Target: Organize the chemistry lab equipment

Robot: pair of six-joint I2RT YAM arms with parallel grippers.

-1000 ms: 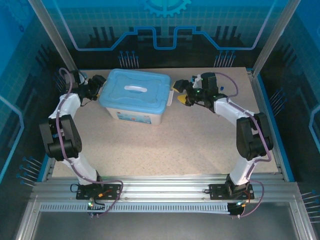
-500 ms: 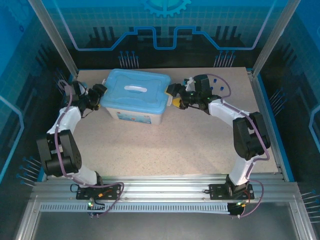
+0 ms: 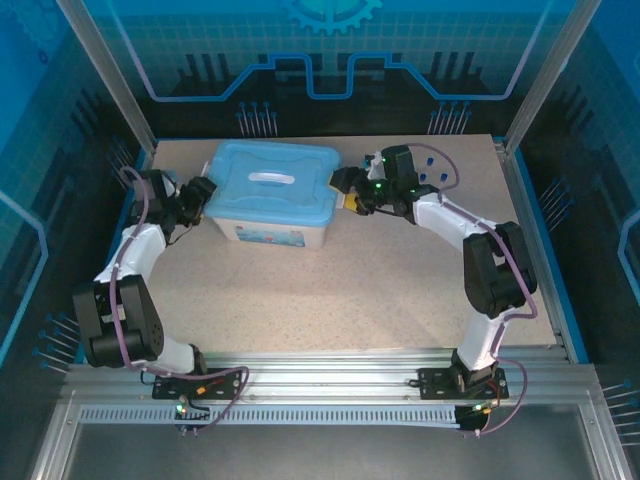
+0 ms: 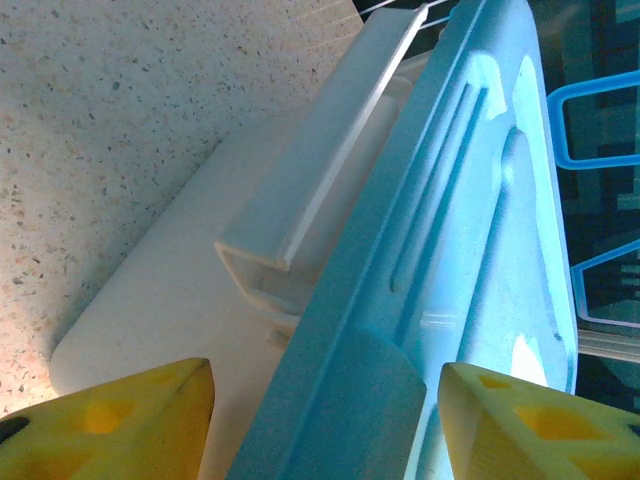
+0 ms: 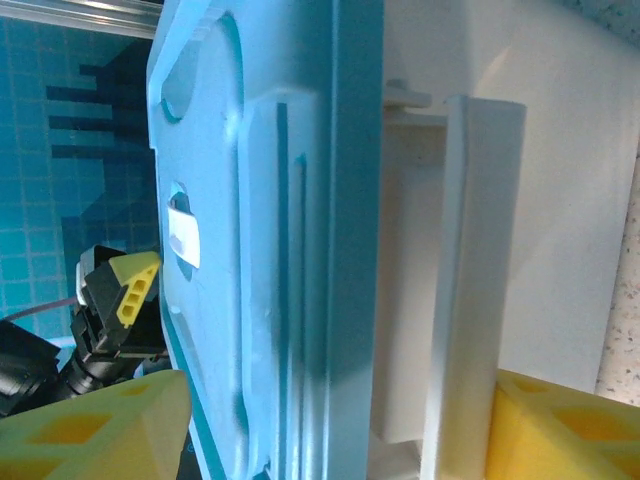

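Small blue pieces behind right arm; wrist views: spread jaws seemingly straddle lid (image 3: 268,182).

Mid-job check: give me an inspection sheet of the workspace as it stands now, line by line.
surface: speckled beige table, no spills seen.
job's things: lidded bin between the grippers, small blue pieces behind the right arm.
container: white bin toward the far left of the table, light-blue lid sitting on it.
grippers: left gripper at the bin's left end, right gripper at its right end; each has jaws apart, straddling the lid's rim and the bin's end handle.
cables: purple cables run along both arms, off the bin.
surroundings: aluminium frame posts, blue-lit panels behind.
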